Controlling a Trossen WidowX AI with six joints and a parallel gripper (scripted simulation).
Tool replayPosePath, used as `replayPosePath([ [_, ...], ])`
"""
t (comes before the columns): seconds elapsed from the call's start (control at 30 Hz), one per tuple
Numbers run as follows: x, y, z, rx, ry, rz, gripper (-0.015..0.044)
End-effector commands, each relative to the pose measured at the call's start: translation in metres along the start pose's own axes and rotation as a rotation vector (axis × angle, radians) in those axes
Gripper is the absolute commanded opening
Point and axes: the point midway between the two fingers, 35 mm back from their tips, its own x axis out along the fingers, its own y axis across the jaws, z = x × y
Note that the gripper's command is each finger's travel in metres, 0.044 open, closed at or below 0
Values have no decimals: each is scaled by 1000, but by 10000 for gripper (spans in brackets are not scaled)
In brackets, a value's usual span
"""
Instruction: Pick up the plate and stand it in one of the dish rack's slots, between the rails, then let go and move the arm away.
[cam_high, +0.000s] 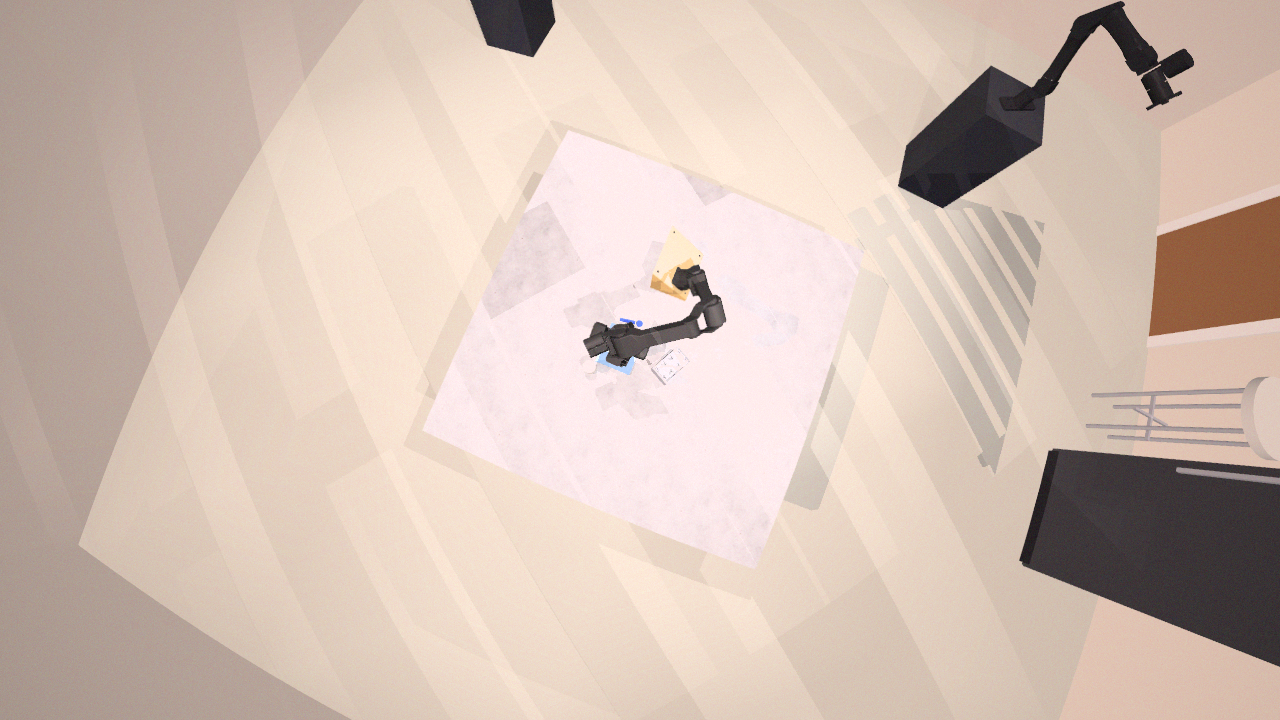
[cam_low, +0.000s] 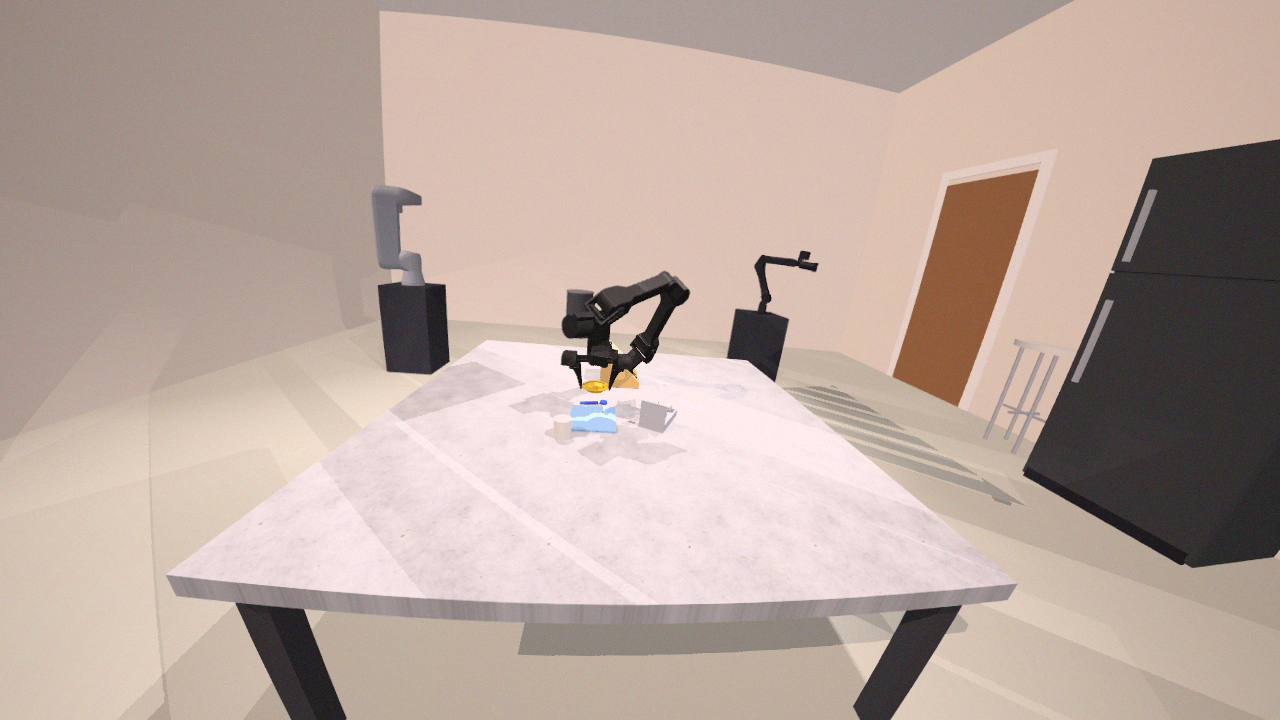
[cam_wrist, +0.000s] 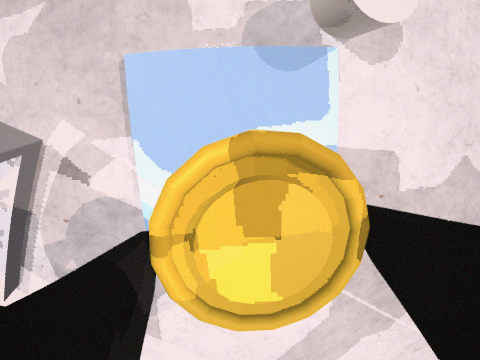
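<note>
The round yellow plate (cam_low: 595, 386) (cam_wrist: 260, 240) is held level, face up, above the table and the blue mat (cam_high: 615, 366) (cam_low: 592, 422) (cam_wrist: 225, 90). My gripper (cam_high: 622, 343) (cam_low: 596, 387) (cam_wrist: 258, 231) is shut on the plate, with one black finger against each side of its rim. The arm hides the plate in the top view. The grey-white dish rack (cam_high: 669, 366) (cam_low: 653, 415) stands on the table just to the right of the mat in the exterior view. Part of it shows at the left edge of the wrist view.
A pale cup (cam_low: 562, 428) (cam_wrist: 332, 19) stands beside the mat's left front corner in the exterior view. A thin blue utensil (cam_high: 630, 321) (cam_low: 590, 402) lies behind the mat. A yellow-orange block (cam_high: 677, 253) (cam_low: 623, 379) stands at my arm's base.
</note>
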Motion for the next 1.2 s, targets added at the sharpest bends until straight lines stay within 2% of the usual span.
replayPosePath([
  [0.0, -20, 0, 1, -7, 0, -6, 0],
  [0.3, -55, 0, 1, -8, 1, -3, 0],
  [0.47, -60, 3, 1, 15, 1, -3, 0],
  [1.17, -72, 95, -10, 732, -17, 4, 0],
])
